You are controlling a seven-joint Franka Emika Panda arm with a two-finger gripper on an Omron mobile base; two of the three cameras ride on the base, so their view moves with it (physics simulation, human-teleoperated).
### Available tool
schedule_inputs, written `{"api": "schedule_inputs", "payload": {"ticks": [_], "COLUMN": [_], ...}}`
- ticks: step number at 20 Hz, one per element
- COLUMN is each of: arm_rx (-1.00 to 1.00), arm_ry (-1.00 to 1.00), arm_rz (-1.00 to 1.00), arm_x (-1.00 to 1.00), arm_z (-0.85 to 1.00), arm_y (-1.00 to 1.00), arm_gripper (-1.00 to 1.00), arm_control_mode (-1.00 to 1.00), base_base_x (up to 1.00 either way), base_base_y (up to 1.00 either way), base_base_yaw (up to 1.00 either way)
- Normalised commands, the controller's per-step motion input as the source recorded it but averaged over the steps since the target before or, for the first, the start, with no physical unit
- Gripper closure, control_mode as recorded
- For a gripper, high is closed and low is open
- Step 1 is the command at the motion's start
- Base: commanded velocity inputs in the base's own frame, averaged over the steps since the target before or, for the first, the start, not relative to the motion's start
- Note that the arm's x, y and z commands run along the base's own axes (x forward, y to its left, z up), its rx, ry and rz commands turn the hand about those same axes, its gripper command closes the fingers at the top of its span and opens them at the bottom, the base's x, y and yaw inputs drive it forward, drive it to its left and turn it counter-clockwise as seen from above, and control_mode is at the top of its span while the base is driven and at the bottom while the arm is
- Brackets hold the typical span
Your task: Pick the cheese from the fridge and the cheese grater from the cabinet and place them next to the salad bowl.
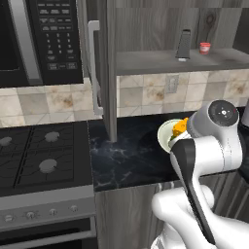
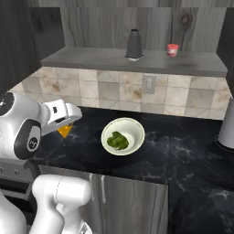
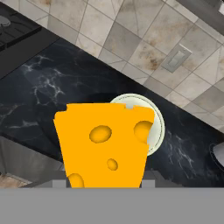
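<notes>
The hand [image 2: 66,129] is clamped on the cheese [image 3: 105,144], a yellow-orange wedge with round holes in its broad flat face, hanging in the air above the dark marbled surface [image 2: 183,151] just to the left of the salad bowl [image 2: 122,135] in the right base view. That wedge looks light and fairly stiff, a solid little block with flat faces and sharp edges, so a pinch across its two broad faces should sit well; the smooth sides could be a bit slippery, so my read is that a hold near the thick end suits it best. The bowl is round, pale cream with a greenish tint, thin-rimmed, and there are dark green leaves lying inside it. It sits on the surface below the open cabinet [image 1: 108,73], grey wood grain, whose shelf carries the cheese grater [image 2: 134,45], a dark metallic tapered slab standing upright, narrower at the top. It looks rigid and thin, likely best taken across its flat sides. Near it on the shelf stands a small red-and-white cup [image 2: 172,50]. Behind, a tiled beige wall [image 2: 114,89] with an outlet [image 2: 148,83].
</notes>
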Motion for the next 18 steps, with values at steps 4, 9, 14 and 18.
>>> {"api": "schedule_inputs", "payload": {"ticks": [4,9,14,18], "arm_rx": [0.00,0.00,0.00,0.00], "arm_ry": [0.00,0.00,0.00,0.00], "arm_rz": [0.00,0.00,0.00,0.00], "arm_x": [0.00,0.00,0.00,0.00], "arm_z": [0.00,0.00,0.00,0.00], "arm_y": [0.00,0.00,0.00,0.00], "arm_gripper": [1.00,1.00,1.00,1.00], "arm_control_mode": [1.00,1.00,1.00,1.00], "base_base_x": [0.58,0.55,0.32,0.05], "base_base_y": [-0.20,-0.32,-0.19,-0.02], "base_base_yaw": [0.23,0.16,0.09,0.02]}}
